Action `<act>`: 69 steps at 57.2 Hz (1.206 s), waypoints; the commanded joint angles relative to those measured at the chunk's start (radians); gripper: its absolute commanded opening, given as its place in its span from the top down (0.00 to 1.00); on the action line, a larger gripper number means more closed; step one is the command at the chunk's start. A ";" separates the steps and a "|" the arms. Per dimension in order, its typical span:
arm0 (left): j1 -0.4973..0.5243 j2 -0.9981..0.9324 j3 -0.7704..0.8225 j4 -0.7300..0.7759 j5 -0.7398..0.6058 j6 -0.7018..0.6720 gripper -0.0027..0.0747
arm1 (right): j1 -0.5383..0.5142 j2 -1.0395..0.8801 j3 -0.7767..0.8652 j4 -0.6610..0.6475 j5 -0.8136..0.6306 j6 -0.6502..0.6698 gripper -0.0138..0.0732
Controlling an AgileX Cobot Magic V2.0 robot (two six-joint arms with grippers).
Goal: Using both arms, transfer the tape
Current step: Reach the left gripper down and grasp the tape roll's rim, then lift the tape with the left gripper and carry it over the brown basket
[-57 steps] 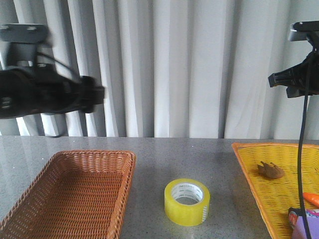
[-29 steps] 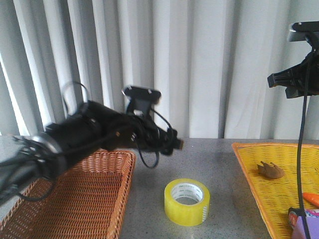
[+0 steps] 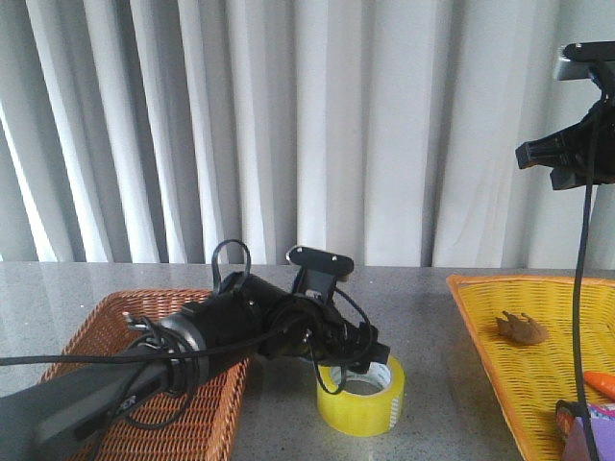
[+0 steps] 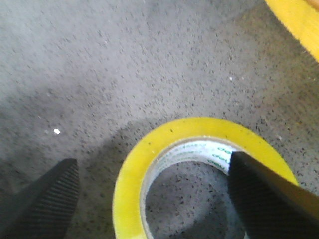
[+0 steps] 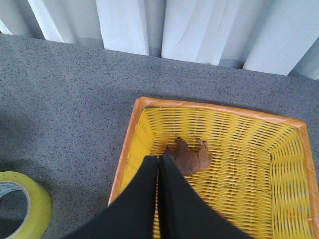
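the left gripper (image 3: 370, 351) is spread wide and low over the tape (image 3: 361, 389), which lies flat on the grey table (image 3: 423, 298) between the 2 baskets. in the left wrist view 1 finger (image 4: 266, 199) is inside the white core and the other finger is outside the yellow wall, so i think the arm is placed like this to pinch the wall of the roll; nothing is grasped yet. the right gripper (image 5: 158, 162) hangs high over the yellow basket (image 5: 219, 112), fingers pressed together and empty, probably waiting to receive the roll. a small brown toy (image 5: 189, 157) lies in that basket. the brown basket (image 3: 96, 331) stands at the left, under the left arm. the table is speckled stone grey, and white curtains (image 3: 317, 125) close the room behind.
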 commanded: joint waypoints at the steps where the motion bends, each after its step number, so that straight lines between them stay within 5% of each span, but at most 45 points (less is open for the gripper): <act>1: -0.004 -0.045 -0.038 -0.028 -0.054 -0.006 0.22 | -0.005 -0.047 -0.024 0.000 -0.055 -0.004 0.85; 34: -0.001 -0.013 -0.043 -0.005 0.018 -0.029 0.29 | -0.005 -0.047 -0.024 0.000 -0.055 -0.004 0.85; 42: -0.001 -0.013 -0.043 -0.006 0.021 -0.030 0.43 | -0.005 -0.047 -0.024 0.000 -0.055 -0.004 0.85; 60: -0.001 -0.025 -0.043 -0.005 0.012 -0.030 0.96 | -0.005 -0.047 -0.024 0.000 -0.055 -0.004 0.85; 69: -0.001 -0.079 -0.043 0.046 -0.003 -0.030 0.97 | -0.005 -0.047 -0.024 0.000 -0.055 -0.004 0.85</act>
